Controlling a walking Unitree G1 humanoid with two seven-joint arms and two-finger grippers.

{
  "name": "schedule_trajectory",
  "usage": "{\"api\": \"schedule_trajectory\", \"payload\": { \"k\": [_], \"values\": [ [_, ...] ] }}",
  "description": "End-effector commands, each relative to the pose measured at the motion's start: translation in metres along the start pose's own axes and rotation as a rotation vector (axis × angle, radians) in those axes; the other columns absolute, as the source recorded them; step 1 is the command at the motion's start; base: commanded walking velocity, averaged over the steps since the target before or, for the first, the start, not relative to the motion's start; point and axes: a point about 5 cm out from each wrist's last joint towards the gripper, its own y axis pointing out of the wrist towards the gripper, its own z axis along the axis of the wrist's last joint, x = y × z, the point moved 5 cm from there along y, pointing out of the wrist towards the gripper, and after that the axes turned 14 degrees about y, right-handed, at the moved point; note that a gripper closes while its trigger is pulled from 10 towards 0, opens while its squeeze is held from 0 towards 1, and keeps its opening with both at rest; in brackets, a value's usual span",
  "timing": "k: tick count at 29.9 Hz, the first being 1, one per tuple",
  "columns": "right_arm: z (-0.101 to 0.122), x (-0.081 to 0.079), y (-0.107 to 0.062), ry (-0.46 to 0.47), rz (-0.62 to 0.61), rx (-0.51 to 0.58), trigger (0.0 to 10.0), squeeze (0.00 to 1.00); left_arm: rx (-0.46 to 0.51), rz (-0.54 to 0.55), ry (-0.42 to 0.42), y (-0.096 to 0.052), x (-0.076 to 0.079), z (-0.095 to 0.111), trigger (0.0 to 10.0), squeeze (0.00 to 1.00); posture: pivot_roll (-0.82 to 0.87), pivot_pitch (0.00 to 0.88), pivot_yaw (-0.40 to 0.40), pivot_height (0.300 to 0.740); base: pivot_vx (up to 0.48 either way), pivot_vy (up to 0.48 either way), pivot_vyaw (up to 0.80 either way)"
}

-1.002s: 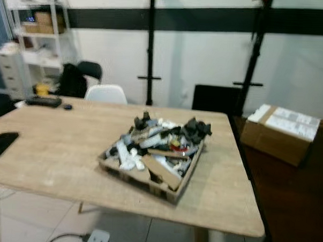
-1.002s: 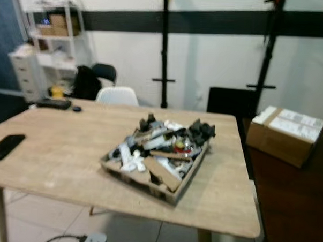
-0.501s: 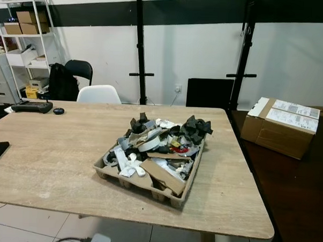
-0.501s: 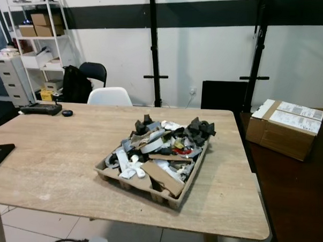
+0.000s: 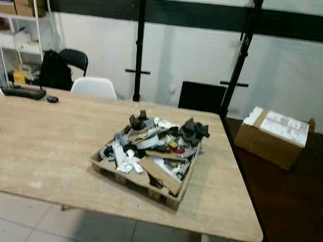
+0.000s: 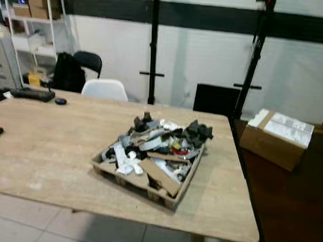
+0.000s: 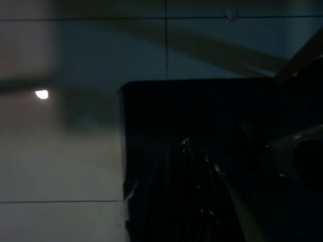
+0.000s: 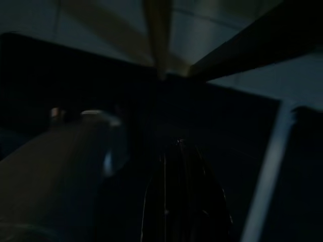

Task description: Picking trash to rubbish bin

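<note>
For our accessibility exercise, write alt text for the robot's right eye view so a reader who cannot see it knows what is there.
A cardboard tray heaped with mixed trash sits near the right end of a wooden table. A sealed box rests on a dark surface to the right; chairs and shelves stand behind.

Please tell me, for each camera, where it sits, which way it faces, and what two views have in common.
Left and right eye views: on the head, facing forward and down at the wooden table with the tray of trash; both share this scene.
Left wrist view: on the left wrist, dark, facing floor tiles.
Right wrist view: on the right wrist, very dark, its black fingers faintly visible.
</note>
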Motion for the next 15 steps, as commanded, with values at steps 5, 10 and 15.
{"api": "schedule_trajectory", "payload": {
  "k": [5, 10, 15],
  "values": [
    [0.011, -0.004, 0.003, -0.013, 0.018, 0.0, 10.0, 0.0, -0.013, 0.007, -0.04, -0.003, 0.004, -0.011, 10.0, 0.0, -0.08, 0.091, -0.118, 0.74, 0.0, 0.0, 0.0],
    [0.005, -0.01, 0.003, 0.012, 0.027, -0.011, 10.0, 0.0, -0.017, 0.011, -0.015, -0.003, -0.003, -0.012, 10.0, 0.0, -0.08, 0.082, -0.093, 0.74, 0.0, 0.0, -0.73],
    [-0.003, -0.013, 0.002, 0.033, 0.025, -0.026, 10.0, 0.0, -0.011, 0.017, 0.007, -0.003, -0.01, -0.008, 10.0, 0.0, -0.07, 0.079, -0.068, 0.74, 0.0, 0.0, -0.8]
  ]
}}
